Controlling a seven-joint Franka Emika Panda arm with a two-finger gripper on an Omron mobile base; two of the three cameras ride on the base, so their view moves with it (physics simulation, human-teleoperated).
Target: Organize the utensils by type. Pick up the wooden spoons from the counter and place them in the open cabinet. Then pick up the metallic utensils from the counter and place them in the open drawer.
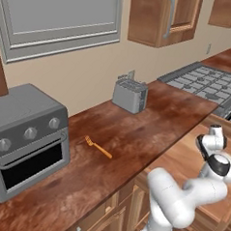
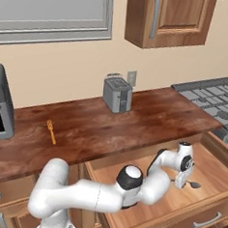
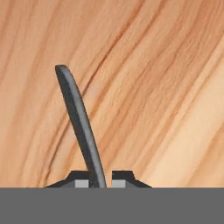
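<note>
a kitchen scene with a silver toaster (image 1: pixel 130 95) standing at the back of a dark reddish-brown counter (image 1: pixel 151 124). left of the toaster and nearer the counter's front edge, a slim orange-gold fork (image 1: pixel 98 147) is seen lying flat, well apart from the toaster. further left of the toaster a grey toaster oven (image 1: pixel 26 141) is placed. a brown wall cabinet (image 1: pixel 162 18) with a grey bar handle is hung above the toaster and to its right, and a stove (image 1: pixel 206 82) is seen to its right.

below the counter, in front of the toaster and to its right, a wooden drawer (image 2: pixel 212 177) is pulled open. the white arm is bent down into it, and the gripper (image 2: pixel 182 182) is held low over the light tan drawer floor. in the hand view, a dark grey utensil (image 3: pixel 78 118) is seen rising between the two finger tips, which are drawn in close on either side of its slim handle but are not both touching it.
</note>
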